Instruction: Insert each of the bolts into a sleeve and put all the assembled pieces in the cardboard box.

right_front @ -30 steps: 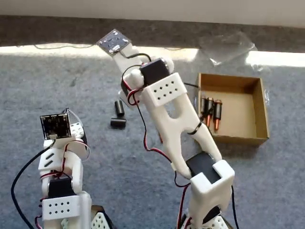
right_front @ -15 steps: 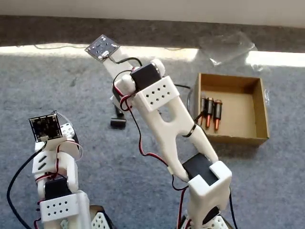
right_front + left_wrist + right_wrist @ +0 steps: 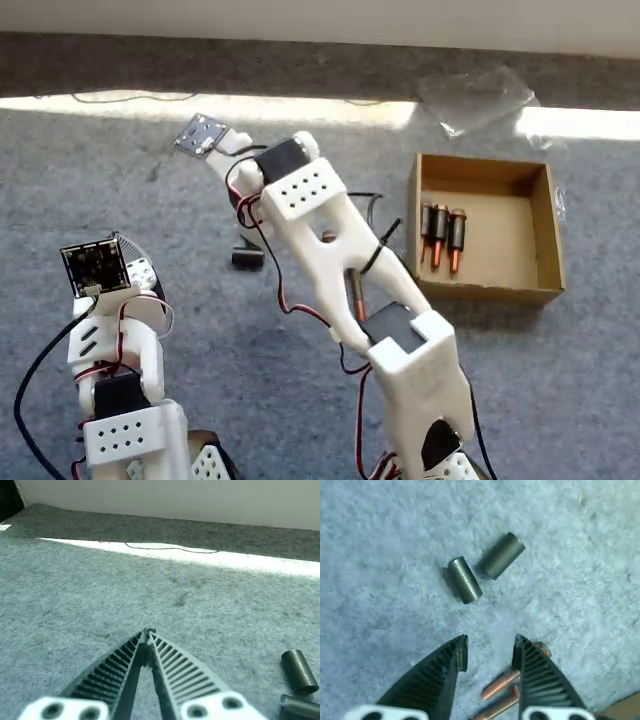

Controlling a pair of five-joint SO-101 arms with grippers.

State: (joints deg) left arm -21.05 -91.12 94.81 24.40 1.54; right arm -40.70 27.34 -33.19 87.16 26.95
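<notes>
Right wrist view: two dark sleeves (image 3: 465, 580) lie loose on the grey, felt-like worktop (image 3: 380, 540), just beside each other and set at an angle. Near them lie copper-coloured bolts (image 3: 501, 682). The two are side by side and one is partly hidden behind one jaw. None of these bolts sits in a sleeve. The right arm's jaws are apart and empty, hanging above the worktop between the sleeves and the bolts.

High view: the cardboard box (image 3: 490, 292) stands at the right of the worktop. Three assembled pieces (image 3: 441, 236) lie side by side inside it, close to the wall nearest the right arm (image 3: 330, 230). That arm stretches from the near edge out over the loose parts. The left arm (image 3: 115, 380) is folded back at the near left, well apart from the box. A clear plastic bag (image 3: 475, 98) lies beyond the box.

Left wrist view: the left arm's jaws are together with nothing between them, above bare worktop, with the two sleeves lying nearby.
</notes>
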